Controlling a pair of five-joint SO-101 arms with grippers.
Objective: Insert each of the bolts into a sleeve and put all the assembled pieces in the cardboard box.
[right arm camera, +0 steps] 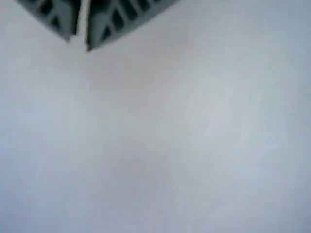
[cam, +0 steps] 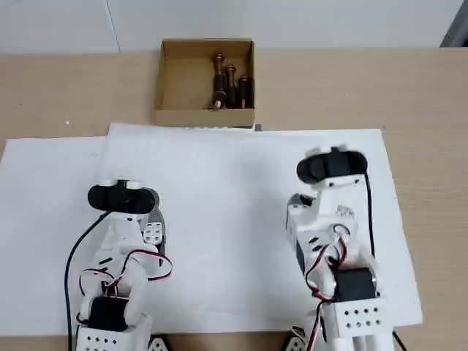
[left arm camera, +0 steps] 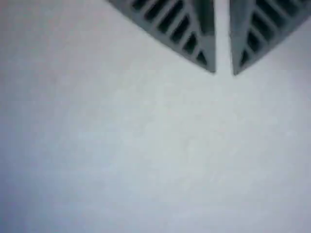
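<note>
A light brown wooden tabletop (cam: 73, 88) spans the upper middle of the high view and continues down the right edge. Overlapping white paper sheets (cam: 234, 190) cover its lower part. One sheet's edge steps down at the left. A pale whitish surface with thin seams (cam: 292, 22) runs along the top of the frame, and a dark grey shape (cam: 457, 33) cuts into the upper right corner. The light is soft and even.

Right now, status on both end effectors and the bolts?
Both shut and empty: left end effector, right end effector, low over the white paper. Several assembled pieces lie in the cardboard box. Nothing blocking the box.
</note>
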